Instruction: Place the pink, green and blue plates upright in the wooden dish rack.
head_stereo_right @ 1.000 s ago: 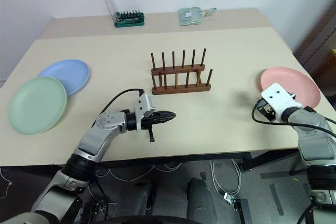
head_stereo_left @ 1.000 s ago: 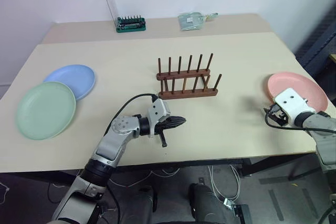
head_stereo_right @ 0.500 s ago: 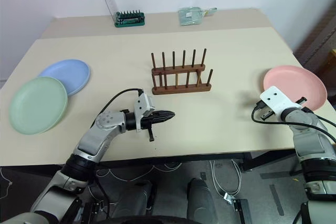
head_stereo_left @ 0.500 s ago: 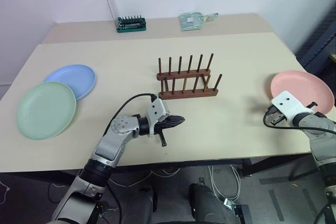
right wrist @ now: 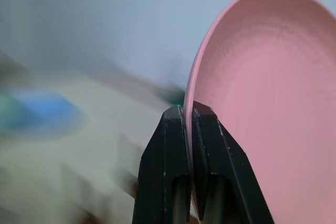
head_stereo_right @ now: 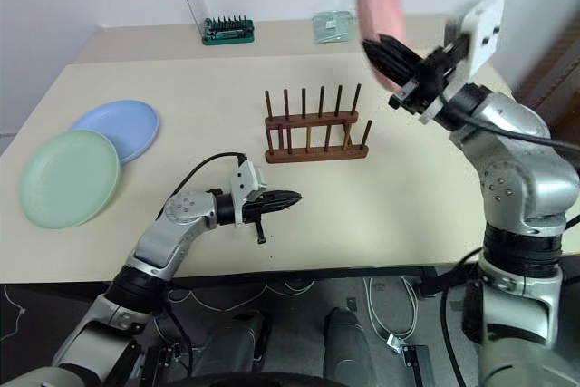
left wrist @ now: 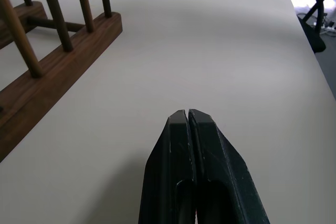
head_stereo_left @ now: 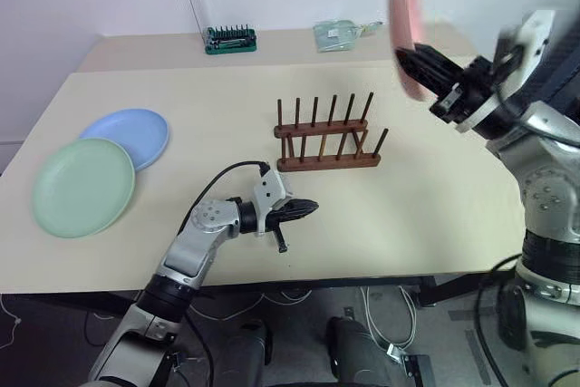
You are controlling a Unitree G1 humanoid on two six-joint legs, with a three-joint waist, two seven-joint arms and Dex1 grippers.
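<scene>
In the head camera's view we see a pale beige table [head_stereo_left: 181, 97]. At centre stands the small dark reddish-brown wooden dish rack [head_stereo_left: 327, 138] with thin upright pegs, no plate in it. At the left edge lie the round pale mint green plate [head_stereo_left: 82, 187] and the round light blue plate [head_stereo_left: 127, 136], the green overlapping the blue. At the upper right our right gripper [head_stereo_left: 419, 64] is raised in the air, its black fingers clamped on the rim of the round salmon pink plate [head_stereo_left: 403, 17], which stands on edge above and to the right of the rack. In the lower centre our left gripper [head_stereo_left: 306, 209] hovers low over the table, fingers pressed together and empty. At the top sits a green bit holder [head_stereo_left: 227, 39] with its clear lid raised.

In the left wrist view, we see the closed black fingers [left wrist: 178, 171] with the rack [left wrist: 52, 61] at the upper left.

In the right wrist view, the fingers [right wrist: 176, 166] pinch the pink plate [right wrist: 262, 103], which fills the right half.
</scene>
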